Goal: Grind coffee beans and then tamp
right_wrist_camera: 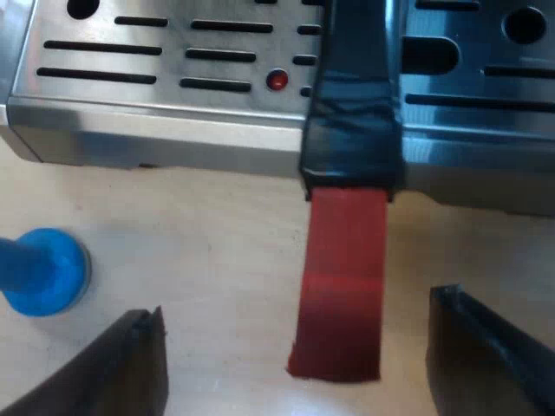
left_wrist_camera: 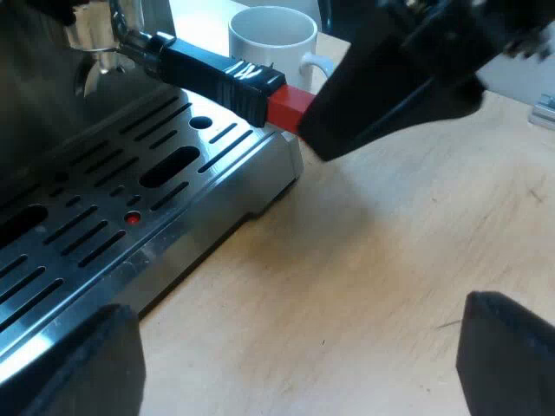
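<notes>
Left pincer idle, right pincer lined up on the holder's handle.

The left pincer [left_wrist_camera: 295, 303] hangs wide open over bare tabletop [left_wrist_camera: 390, 260], holding nothing, just beside the espresso machine's [left_wrist_camera: 52, 104] drip tray [left_wrist_camera: 130, 199]. The holder [left_wrist_camera: 208, 74] sits in the machine's front, and its red end [right_wrist_camera: 342, 277] juts past the tray's edge. The right pincer [right_wrist_camera: 295, 305] straddles that end, its fingers spread and apart from it, gripping nothing. The step looks like taking the handle. It would go best by centring first and closing squarely on the flat sides, so the handle does not twist. Room is tight: the tray edge lies under the handle, the blue tamper [right_wrist_camera: 39, 273] stands near one finger and the mug [left_wrist_camera: 273, 39] sits beyond.
</notes>
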### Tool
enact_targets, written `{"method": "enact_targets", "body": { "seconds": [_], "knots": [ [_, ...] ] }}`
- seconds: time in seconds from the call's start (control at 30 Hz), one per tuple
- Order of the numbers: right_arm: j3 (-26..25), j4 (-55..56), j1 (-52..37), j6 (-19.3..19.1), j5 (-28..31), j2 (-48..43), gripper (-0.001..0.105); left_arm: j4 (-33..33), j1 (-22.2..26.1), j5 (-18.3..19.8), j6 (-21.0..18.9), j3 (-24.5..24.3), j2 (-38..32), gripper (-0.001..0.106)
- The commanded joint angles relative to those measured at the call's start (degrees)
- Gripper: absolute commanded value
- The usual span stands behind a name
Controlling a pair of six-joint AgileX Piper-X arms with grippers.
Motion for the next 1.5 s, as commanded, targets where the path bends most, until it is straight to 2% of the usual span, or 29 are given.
{"method": "enact_targets", "body": {
  "seconds": [0.03, 1.07, 1.23, 1.37, 1.5],
  "knots": [
    [-0.6, -0.7, -0.9, -0.7, -0.1, 1.0, 0.064, -0.7, -0.2, 0.8, 0.2, -0.1, -0.1, 0.077],
    [-0.6, -4.5, -4.4, -1.1, -1.8, 7.0, 0.063, -0.7, -0.2, 0.8, 0.2, -0.1, -0.1, 0.077],
    [-0.6, -4.5, -4.4, -1.3, -1.8, 7.0, 0.057, -0.7, -0.2, 0.8, 0.2, -0.1, -0.1, 0.077],
    [-0.6, -4.5, -4.4, -3.2, -1.8, 7.0, 0.051, -0.7, -0.2, 0.8, 0.2, -0.1, -0.1, 0.077],
    [-0.6, -4.5, -4.4, -4.1, -1.8, 7.0, 0.034, -0.7, -0.2, 0.8, 0.2, -0.1, -0.1, 0.077]
  ]
}}
